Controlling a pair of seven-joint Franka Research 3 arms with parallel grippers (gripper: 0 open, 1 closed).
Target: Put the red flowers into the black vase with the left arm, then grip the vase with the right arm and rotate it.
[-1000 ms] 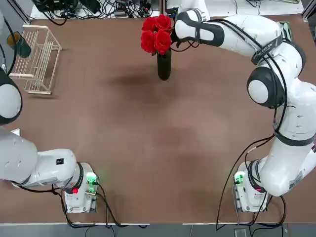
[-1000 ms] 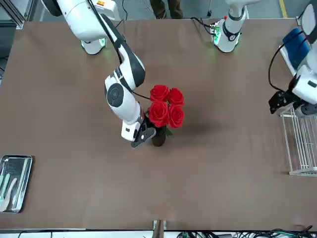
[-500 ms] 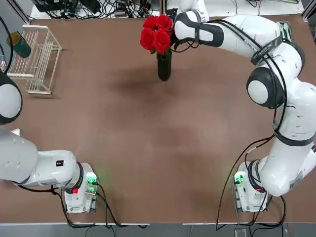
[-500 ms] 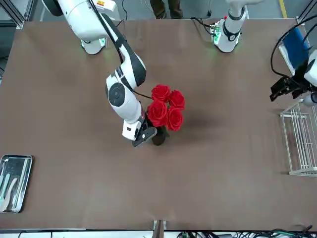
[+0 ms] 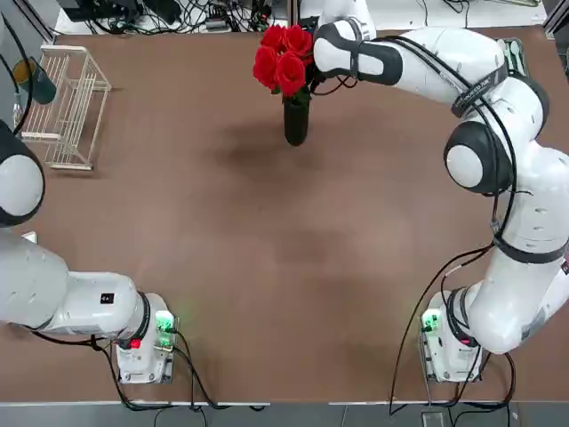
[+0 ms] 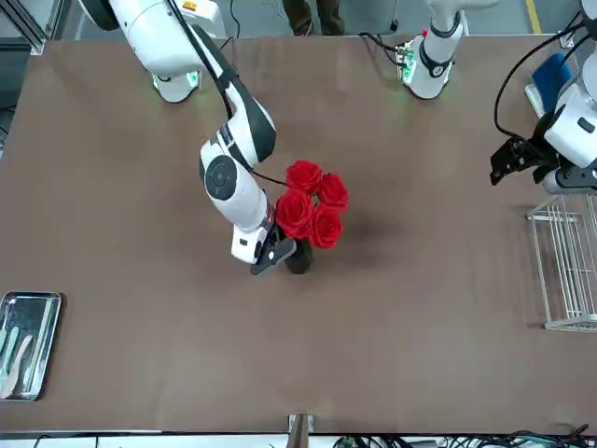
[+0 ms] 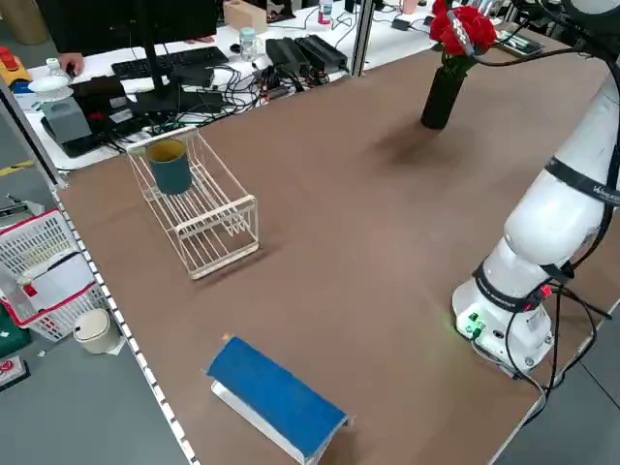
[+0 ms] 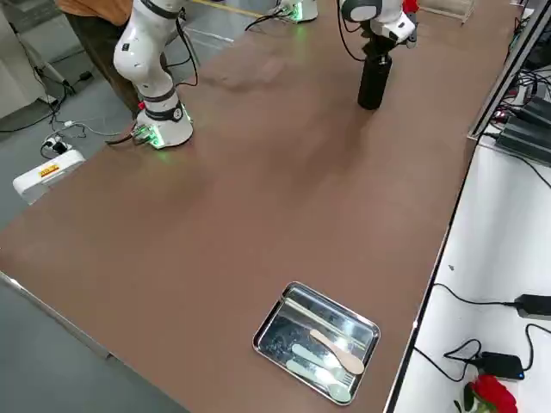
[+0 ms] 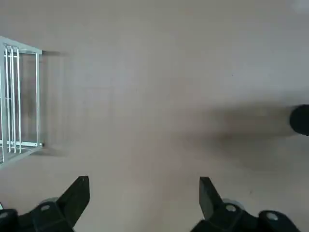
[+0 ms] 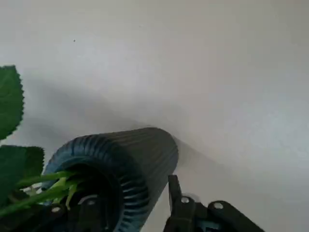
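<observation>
While the top view shows red flowers (image 5: pixel 283 60) above the black vase (image 5: pixel 296 120) on the worktop (image 5: pixel 258 231), the right wrist view reveals stems (image 10: pixel 46 193) in its mouth; the right gripper (image 6: pixel 278 254) is at the vase, though I cannot tell whether it is clenched. Near the rack (image 6: pixel 571 266), the left gripper (image 9: pixel 145 193) hangs released, its fingers apart; the front view adds a tray (image 6: pixel 30 345) of utensils (image 6: pixel 19 362).

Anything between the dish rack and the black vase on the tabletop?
Nothing stands there: in the top view the stretch of brown tabletop from the white dish rack across to the black vase is bare.
</observation>
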